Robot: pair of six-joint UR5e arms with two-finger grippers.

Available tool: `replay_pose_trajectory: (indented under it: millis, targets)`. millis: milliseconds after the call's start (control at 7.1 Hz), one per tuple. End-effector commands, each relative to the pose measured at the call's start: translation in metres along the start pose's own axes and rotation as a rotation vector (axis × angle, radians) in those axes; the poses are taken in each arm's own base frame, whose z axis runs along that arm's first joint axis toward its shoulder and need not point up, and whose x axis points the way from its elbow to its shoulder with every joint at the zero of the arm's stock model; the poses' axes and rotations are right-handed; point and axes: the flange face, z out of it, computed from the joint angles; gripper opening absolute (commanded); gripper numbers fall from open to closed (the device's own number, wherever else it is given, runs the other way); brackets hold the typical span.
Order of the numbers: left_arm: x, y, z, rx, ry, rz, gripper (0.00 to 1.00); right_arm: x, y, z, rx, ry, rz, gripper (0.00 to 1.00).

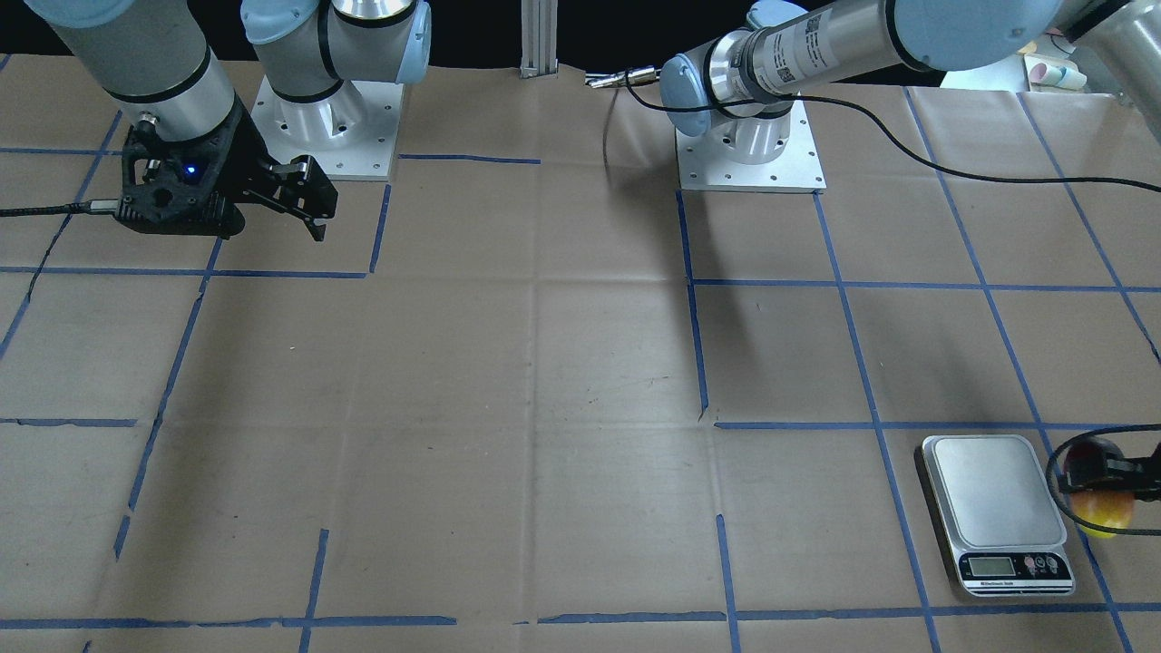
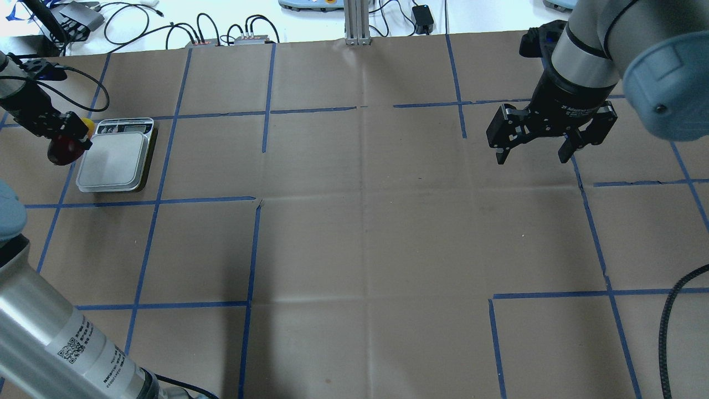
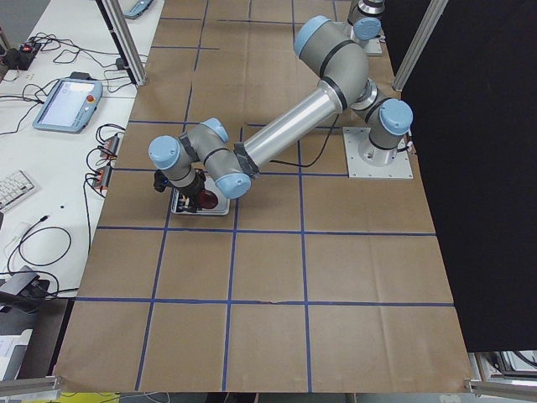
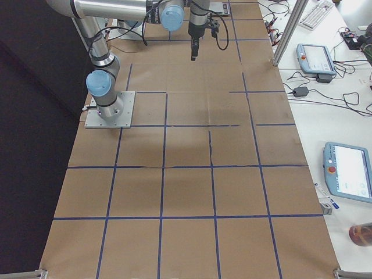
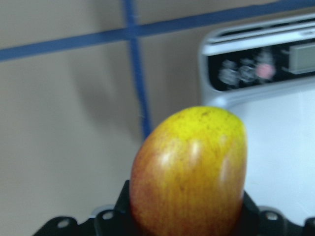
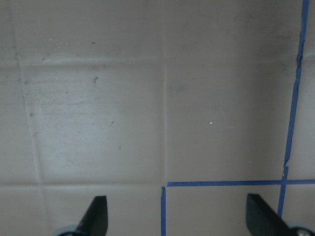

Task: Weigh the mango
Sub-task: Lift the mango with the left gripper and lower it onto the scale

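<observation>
The mango (image 5: 189,172), dark red fading to yellow, is clamped in my left gripper (image 2: 69,136). It hangs at the left edge of the scale (image 2: 113,160), a small silver kitchen scale with an empty plate. In the front-facing view the mango (image 1: 1102,510) is just right of the scale (image 1: 996,508). In the left wrist view the mango's yellow tip points towards the scale's display end (image 5: 266,69). The mango is held above the table, but its height cannot be told. My right gripper (image 2: 533,155) is open and empty, hanging over bare table far to the right; it also shows in the right wrist view (image 6: 177,221).
The table is covered in brown paper with a blue tape grid (image 2: 257,202). A black cable (image 1: 998,172) runs across the table near the left arm's base. Cables and boxes (image 2: 221,33) lie past the far edge.
</observation>
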Motion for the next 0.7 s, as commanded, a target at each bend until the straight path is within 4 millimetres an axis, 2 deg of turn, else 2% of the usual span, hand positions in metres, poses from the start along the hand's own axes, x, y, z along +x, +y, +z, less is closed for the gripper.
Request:
replay_pose_trajectory:
  millis: [0, 141, 423, 563]
  targets:
    - [0.039, -0.0181, 0.0196, 0.006, -0.02, 0.004, 0.01, 0.0, 0.0, 0.0, 0.0, 0.0, 0.0, 1.0]
    - [0.0475, -0.0181, 0.0238, 0.0, -0.017, 0.003, 0.01, 0.0, 0.0, 0.0, 0.0, 0.0, 0.0, 1.0]
    - [0.0467, -0.0192, 0.0238, 0.002, -0.018, -0.029, 0.06, 0.0, 0.0, 0.0, 0.0, 0.0, 0.0, 1.0]
    - [0.0485, -0.0166, 0.0292, -0.009, -0.012, -0.03, 0.19, 0.0, 0.0, 0.0, 0.0, 0.0, 0.0, 1.0]
